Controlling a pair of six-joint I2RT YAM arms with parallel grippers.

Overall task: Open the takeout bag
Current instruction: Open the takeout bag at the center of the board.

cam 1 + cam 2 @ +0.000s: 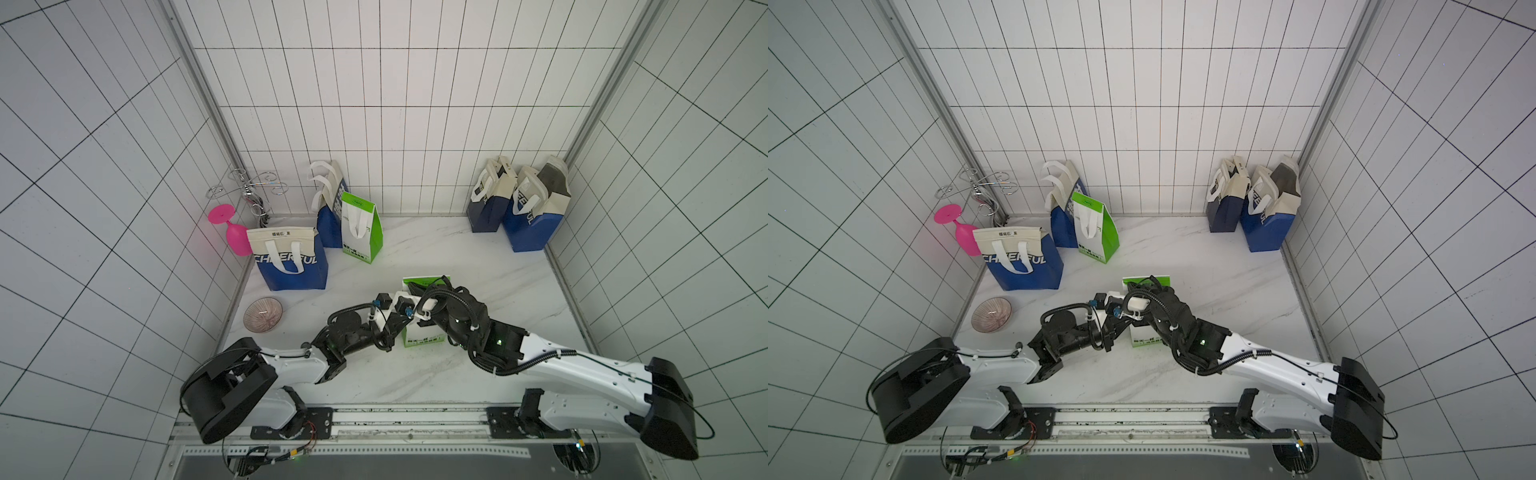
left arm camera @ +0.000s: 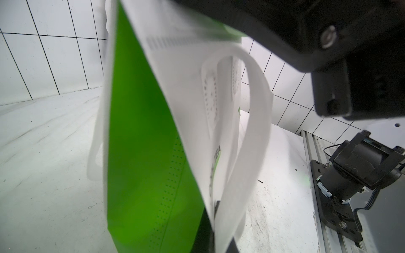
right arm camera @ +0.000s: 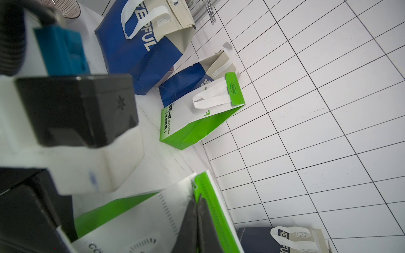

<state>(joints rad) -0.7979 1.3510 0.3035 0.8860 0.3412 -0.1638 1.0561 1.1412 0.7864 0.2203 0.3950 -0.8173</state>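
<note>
Green and white takeout bag point(image 1: 422, 336), upright in the middle of the marble table point(image 1: 478, 257). Pinched at the green top flap point(image 3: 213, 210) by the right gripper point(image 3: 197, 221), shut tight on it. Pinched too by the left gripper point(image 2: 219, 234), closed maybe on the white front side point(image 2: 186, 87) near the handle point(image 2: 258, 109); hard to tell so close. Now pull the two sides apart, slowly and evenly. Keep the bottom flat. No hard tugs, to avoid a tip or tear
</note>
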